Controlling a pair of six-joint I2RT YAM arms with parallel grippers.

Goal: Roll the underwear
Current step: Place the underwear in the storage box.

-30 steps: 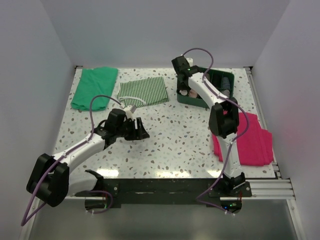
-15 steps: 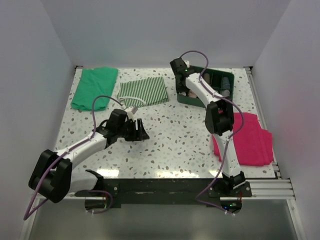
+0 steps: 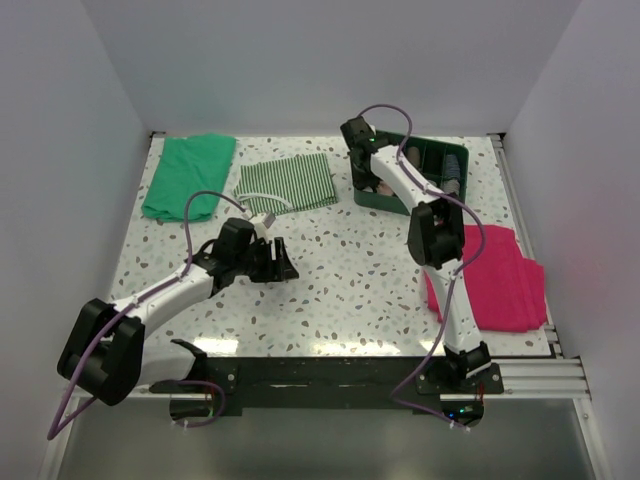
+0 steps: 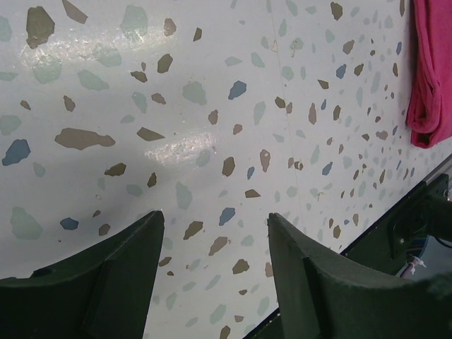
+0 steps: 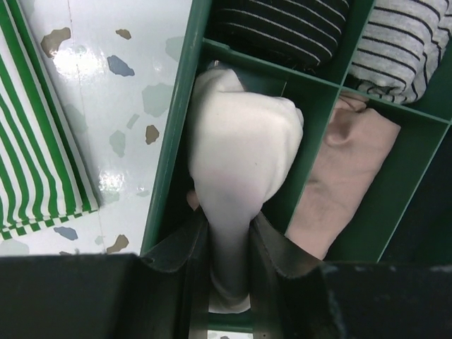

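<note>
The underwear (image 5: 240,148) is a pale, whitish-pink roll. It sits in the left compartment of the green bin (image 5: 175,141), and my right gripper (image 5: 229,219) is shut on its near end. From above, the right gripper (image 3: 368,183) hangs over the bin's (image 3: 430,148) left side and the arm hides the roll. My left gripper (image 3: 280,268) is open and empty, low over the bare table. In the left wrist view its jaws (image 4: 215,215) stand wide apart with only speckled tabletop between them.
A green cloth (image 3: 185,175) and a green-and-white striped cloth (image 3: 288,182) lie at the back left; the striped one (image 5: 28,141) is beside the bin. A magenta cloth (image 3: 500,280) lies at the right. Other compartments hold a beige fabric (image 5: 353,169) and dark striped rolls (image 5: 282,25).
The right arm's elbow has swung a little to the left while its gripper stayed at the bin. The left arm has barely moved.
</note>
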